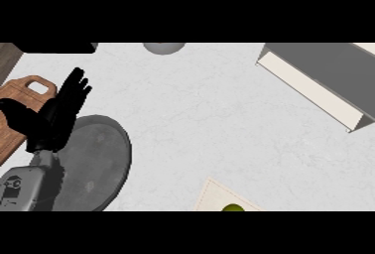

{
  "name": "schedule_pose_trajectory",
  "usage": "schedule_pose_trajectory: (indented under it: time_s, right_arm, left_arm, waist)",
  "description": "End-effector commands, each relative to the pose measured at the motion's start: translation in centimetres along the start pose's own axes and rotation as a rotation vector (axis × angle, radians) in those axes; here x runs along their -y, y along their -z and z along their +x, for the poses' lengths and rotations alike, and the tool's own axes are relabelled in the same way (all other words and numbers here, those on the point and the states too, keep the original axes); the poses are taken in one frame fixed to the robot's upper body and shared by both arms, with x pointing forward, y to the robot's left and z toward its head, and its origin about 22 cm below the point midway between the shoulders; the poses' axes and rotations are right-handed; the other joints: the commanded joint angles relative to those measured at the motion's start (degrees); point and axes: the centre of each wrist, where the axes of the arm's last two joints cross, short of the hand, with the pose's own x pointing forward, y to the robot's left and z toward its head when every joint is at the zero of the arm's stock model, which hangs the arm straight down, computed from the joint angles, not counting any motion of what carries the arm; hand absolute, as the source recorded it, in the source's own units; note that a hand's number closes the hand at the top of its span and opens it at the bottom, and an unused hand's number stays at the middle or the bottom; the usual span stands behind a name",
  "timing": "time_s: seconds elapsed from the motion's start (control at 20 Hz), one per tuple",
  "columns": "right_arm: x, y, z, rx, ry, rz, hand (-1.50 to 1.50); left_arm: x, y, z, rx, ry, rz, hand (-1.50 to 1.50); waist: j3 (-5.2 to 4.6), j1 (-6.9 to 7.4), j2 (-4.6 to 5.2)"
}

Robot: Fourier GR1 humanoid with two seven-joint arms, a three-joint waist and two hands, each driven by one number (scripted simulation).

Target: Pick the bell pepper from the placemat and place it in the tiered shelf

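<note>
A yellow-green bell pepper (233,208) peeks in at the view's lower edge, only its top showing. It lies on a beige placemat (216,196) whose corner points up into the counter. The grey tiered shelf (322,82) with a cream front edge stands at the upper right, far from the pepper. My left hand (62,111) is raised at the left with straight fingers pointing up, holding nothing, over the rim of a grey plate. My right hand is out of view.
A round dark grey plate (99,163) lies at the lower left. A wooden cutting board (22,94) with a handle hole sits at the left edge. A grey round object (163,47) and a dark object (55,47) show at the top edge.
</note>
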Motion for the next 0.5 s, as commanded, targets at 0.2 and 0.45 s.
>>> schedule_pose_trajectory:
  time_s: [0.2,0.45]
  right_arm:
    - [0.8,2.6,-4.3,-0.002,0.017,-0.004,1.5]
    - [1.6,2.9,-6.7,-0.01,0.012,-0.001,1.5]
  left_arm:
    - [1.1,0.1,-0.7,-0.003,0.002,-0.01,0.0]
    - [0.7,0.9,1.1,-0.003,0.0,-0.006,0.0]
  waist:
    - [0.0,0.09,0.05]
    - [0.01,0.01,0.02]
